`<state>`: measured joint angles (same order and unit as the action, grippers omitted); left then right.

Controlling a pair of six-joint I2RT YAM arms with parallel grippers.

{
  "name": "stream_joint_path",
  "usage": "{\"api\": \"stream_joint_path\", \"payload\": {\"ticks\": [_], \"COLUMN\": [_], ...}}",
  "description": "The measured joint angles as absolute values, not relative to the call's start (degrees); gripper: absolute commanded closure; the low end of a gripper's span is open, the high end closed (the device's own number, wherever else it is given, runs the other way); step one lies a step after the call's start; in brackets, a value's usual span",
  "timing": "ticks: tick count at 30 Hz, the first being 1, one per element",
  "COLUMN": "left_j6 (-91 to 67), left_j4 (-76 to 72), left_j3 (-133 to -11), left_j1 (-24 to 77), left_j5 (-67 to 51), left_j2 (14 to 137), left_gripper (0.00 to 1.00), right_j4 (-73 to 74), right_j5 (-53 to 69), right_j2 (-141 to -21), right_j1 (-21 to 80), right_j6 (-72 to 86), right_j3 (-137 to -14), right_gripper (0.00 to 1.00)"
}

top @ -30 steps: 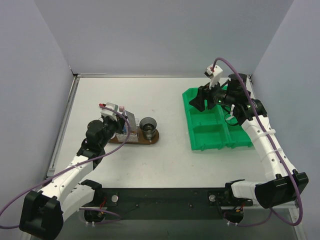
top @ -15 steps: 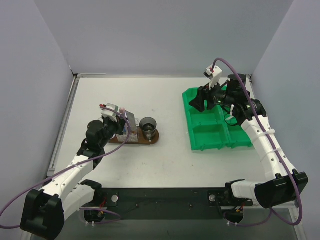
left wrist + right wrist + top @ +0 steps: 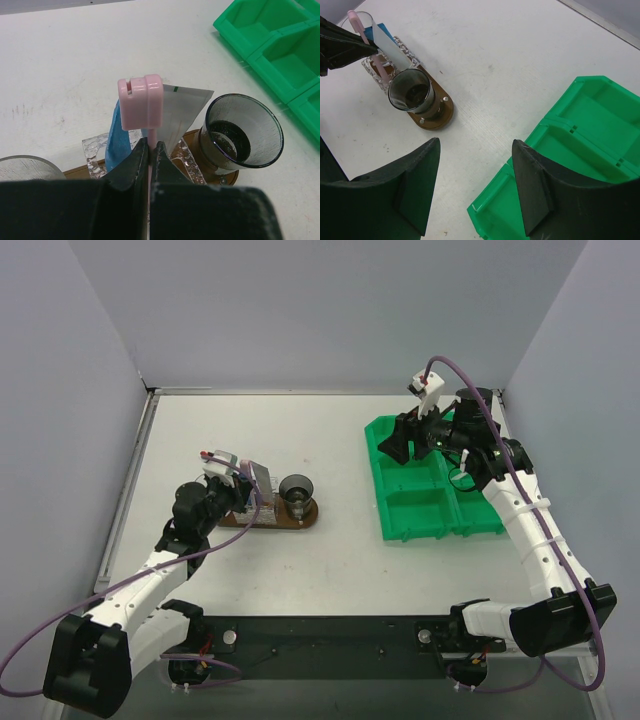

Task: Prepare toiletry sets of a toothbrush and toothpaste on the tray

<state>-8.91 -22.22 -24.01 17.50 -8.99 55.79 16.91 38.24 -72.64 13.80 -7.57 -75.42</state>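
**Left pincer clamped on toothbrush at the tray, barely any change**

Versus one second earlier: in the top view the left wrist sits a touch lower and the toothbrush has gone with it. The right arm, tray, cups and bin are in the same spots.

The left pincer (image 3: 149, 150) is pressed together on the thin stem of the pale pink toothbrush (image 3: 141, 101), whose blocky pink head points up just above the fingertips. The blue-and-white flat toothpaste tube (image 3: 182, 107) is right behind the head, crimped end up and leaning. It stands in a clear knobbly holder (image 3: 95, 150) on the dark brown oval wooden tray (image 3: 438, 113). A smoky dark round cup (image 3: 240, 131) stands upright on the tray's right end, just beside the tube.

The right pincer (image 3: 475, 185) is spread and grips nothing. It hangs above the white tabletop (image 3: 485, 60) at the edge of the green plastic sectioned bin (image 3: 580, 150), well apart from the tray.

Hidden or unclear:
- The toothbrush's lower stem shows below the left pincer fingers, reaching down into the clear holder, but I can't tell if its tip touches the bottom.
- The tube's cap end is out of sight down in the holder.
- A clear cup (image 3: 25, 165) is cut off at bottom left by the pincer body.
- In the top view the left wrist covers the tray's left half, and the toothbrush is too small to read.
- The bin is cropped by the frame edge in both wrist views.
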Motion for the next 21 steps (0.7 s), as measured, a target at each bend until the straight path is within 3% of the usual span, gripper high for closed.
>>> {"api": "stream_joint_path", "payload": {"ticks": [8, 21], "left_j6": [-9.43, -10.02], "left_j4": [-23.38, -24.23], "left_j3": [-23.81, -23.22], "left_j1": [16.75, 15.25], "left_j5": [-10.61, -12.82], "left_j2": [56.29, 56.93], "left_gripper": [0.84, 0.77], "right_j4": [16.91, 16.91], "right_j5": [38.41, 38.63], "right_j2": [-72.64, -72.64], "right_j1": [13.8, 13.8], "right_j6": [-7.57, -7.62], "right_j3": [-75.42, -75.42], "right_gripper": [0.45, 0.45]}}
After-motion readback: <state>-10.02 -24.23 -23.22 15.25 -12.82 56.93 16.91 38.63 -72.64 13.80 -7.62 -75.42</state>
